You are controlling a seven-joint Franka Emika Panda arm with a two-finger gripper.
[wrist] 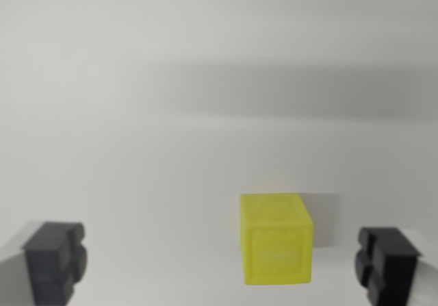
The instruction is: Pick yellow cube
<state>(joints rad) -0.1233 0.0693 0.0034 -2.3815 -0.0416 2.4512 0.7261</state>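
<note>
Gripper [222,265] spread wide and empty, yellow cube [276,239] on the white surface [137,148] between the fingertips but nearer the wrist view's right one, untouched, so centring, closing and lifting all remain.

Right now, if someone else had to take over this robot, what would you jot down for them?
Gripper: open, holding nothing; its two dark fingertips sit far apart at the bottom corners of the wrist view.
Yellow cube: resting on the plain white surface, between the fingertips but nearer the one on the wrist view's right. Neither fingertip touches it.
Done: the gripper is roughly lined up over the cube.
Left: probably shift a little toward the wrist view's right to centre the cube, come down if needed, close on it and lift.
</note>
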